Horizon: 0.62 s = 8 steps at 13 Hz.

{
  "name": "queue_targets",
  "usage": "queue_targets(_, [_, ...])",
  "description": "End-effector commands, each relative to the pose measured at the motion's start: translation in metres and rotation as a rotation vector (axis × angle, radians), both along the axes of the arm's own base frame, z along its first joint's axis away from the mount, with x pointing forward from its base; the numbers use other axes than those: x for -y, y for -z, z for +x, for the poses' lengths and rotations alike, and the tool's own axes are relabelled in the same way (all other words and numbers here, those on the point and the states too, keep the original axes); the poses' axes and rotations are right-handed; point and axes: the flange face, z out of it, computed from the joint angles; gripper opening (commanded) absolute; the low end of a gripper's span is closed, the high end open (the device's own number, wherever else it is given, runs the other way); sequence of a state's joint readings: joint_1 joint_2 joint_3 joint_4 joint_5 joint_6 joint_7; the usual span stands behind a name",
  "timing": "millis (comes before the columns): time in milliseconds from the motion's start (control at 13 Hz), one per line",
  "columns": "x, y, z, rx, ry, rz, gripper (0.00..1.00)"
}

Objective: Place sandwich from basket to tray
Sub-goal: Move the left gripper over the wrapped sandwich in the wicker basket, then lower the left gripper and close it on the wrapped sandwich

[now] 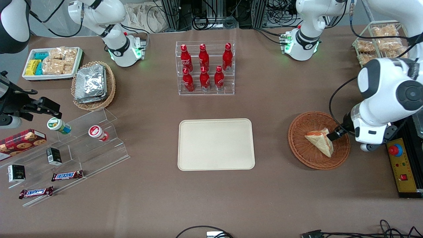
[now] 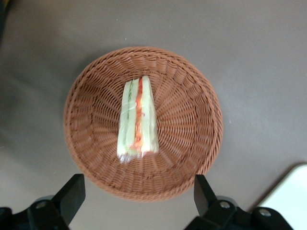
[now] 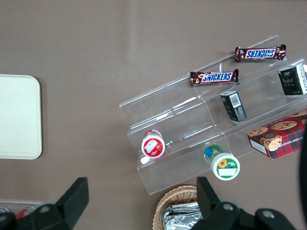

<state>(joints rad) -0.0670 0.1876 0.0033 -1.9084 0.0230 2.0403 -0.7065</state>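
Observation:
The sandwich (image 1: 320, 141) (image 2: 138, 120), a wrapped cream wedge with orange-red filling, lies in the round reddish-brown basket (image 1: 299, 152) (image 2: 86, 96). My left gripper (image 1: 335, 134) (image 2: 138, 196) hangs above the basket's rim on the side toward the working arm's end of the table. It is open, with its black fingers (image 2: 72, 191) spread wider than the sandwich and holding nothing. The cream tray (image 1: 216, 144) (image 2: 290, 196) lies flat beside the basket, toward the parked arm's end, with nothing on it.
A clear rack of red bottles (image 1: 205, 67) stands farther from the camera than the tray. A yellow control box with a red button (image 1: 401, 167) sits beside the basket. Acrylic steps with snacks (image 1: 66, 155), a foil-pack basket (image 1: 93, 85) and a white snack tray (image 1: 53, 62) lie toward the parked arm's end.

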Motion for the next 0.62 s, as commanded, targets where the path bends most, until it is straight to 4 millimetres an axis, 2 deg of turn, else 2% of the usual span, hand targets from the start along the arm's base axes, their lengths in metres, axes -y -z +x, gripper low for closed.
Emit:
queue_targets(0, [-0.005, 0.040, -0.015, 0.067, -0.110, -0.009, 1.00])
queue_targets(154, [-0.021, 0.082, -0.019, 0.074, -0.156, -0.009, 1.00])
queue_targets(308, [-0.029, 0.110, -0.017, 0.088, -0.222, -0.012, 1.00])
queue_targets(385, [-0.028, 0.122, -0.015, 0.086, -0.259, -0.011, 1.00])
queue_targets(538, [-0.022, 0.129, -0.013, 0.091, -0.285, -0.012, 1.00])
